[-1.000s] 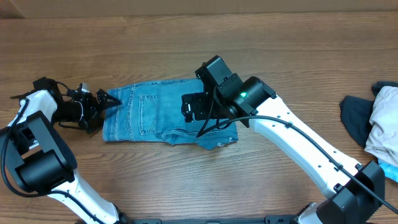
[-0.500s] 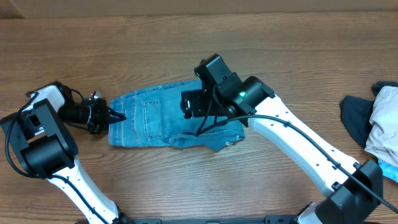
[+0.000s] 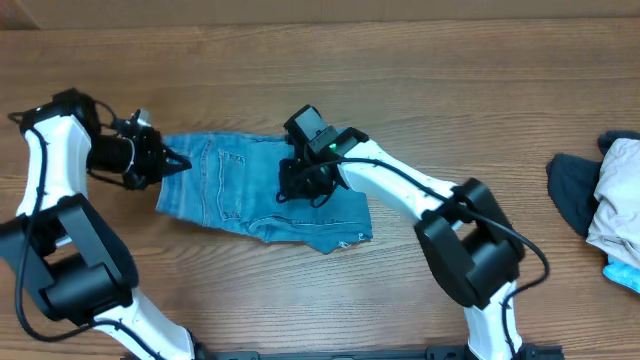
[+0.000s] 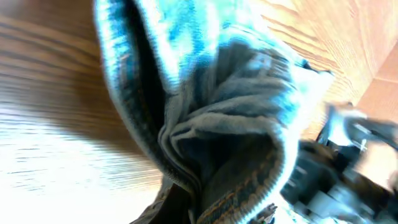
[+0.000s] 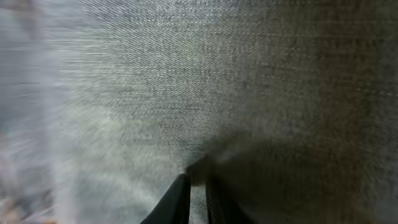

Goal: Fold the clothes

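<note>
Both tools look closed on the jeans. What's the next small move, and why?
Probably carry the left tool rightward to fold the waist end over, while the right tool stays down. The left tool is shut on the bunched waist end of the jeans, and the right tool presses on the denim near the middle, with the waist end already lifted off the table. That should let the cloth fold without dragging.

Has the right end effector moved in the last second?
Yes. The right end effector has shifted a little left over the light blue denim jeans, away from the dark and white cloth pile at the right edge.
</note>
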